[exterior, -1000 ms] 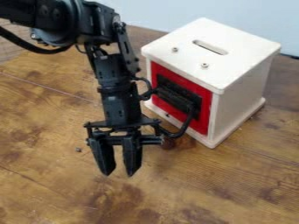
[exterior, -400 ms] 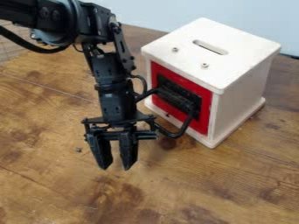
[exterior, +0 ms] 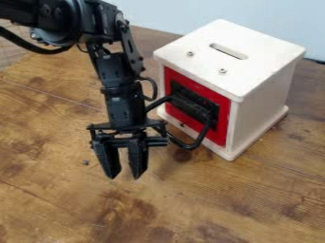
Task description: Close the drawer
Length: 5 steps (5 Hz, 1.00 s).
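A small white cube box (exterior: 260, 71) stands on the wooden table. Its red-fronted drawer (exterior: 193, 107) faces left-front, with a dark inset and a black loop handle (exterior: 192, 140) hanging at its lower edge. The drawer front looks nearly flush with the box; I cannot tell how far it sticks out. My black gripper (exterior: 124, 171) points straight down just left of the handle, a short way from the drawer front. Its two fingers (exterior: 109, 163) stand slightly apart with nothing between them, tips just above the table.
The white box top carries a slot (exterior: 230, 50) and two small screw heads. The wooden table (exterior: 241, 204) stretches around the box, its far edge at the top. A tiny dark speck (exterior: 86, 160) lies left of the gripper.
The gripper has drifted slightly left and a little up, away from the drawer handle. The drawer and box have not moved.
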Available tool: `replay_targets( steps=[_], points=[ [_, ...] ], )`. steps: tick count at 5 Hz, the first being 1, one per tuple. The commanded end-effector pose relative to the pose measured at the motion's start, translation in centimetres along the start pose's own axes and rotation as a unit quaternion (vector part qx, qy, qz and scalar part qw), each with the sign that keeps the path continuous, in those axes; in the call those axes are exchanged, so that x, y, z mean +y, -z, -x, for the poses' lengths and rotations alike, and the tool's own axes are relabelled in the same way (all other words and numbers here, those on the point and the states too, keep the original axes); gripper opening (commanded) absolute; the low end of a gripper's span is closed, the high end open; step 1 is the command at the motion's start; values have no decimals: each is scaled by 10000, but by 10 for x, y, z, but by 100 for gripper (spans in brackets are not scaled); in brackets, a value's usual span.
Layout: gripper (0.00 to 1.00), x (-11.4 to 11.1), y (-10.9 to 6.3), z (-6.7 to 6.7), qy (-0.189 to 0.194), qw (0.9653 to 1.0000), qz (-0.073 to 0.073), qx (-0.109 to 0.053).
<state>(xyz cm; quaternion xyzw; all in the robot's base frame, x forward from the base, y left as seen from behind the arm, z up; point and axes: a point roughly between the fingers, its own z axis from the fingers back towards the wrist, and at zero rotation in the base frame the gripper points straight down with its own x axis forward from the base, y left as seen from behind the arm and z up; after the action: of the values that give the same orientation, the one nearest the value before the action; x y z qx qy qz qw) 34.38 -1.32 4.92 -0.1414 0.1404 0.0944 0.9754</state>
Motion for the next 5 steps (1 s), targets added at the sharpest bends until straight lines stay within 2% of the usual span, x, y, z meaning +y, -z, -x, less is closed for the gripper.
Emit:
replay_targets(
  steps=[1,5],
  points=[
    [100,5,-27,-6,-28,9991,46,-410],
    [100,8,-34,-10,-45,9988,56,-486]
  ],
)
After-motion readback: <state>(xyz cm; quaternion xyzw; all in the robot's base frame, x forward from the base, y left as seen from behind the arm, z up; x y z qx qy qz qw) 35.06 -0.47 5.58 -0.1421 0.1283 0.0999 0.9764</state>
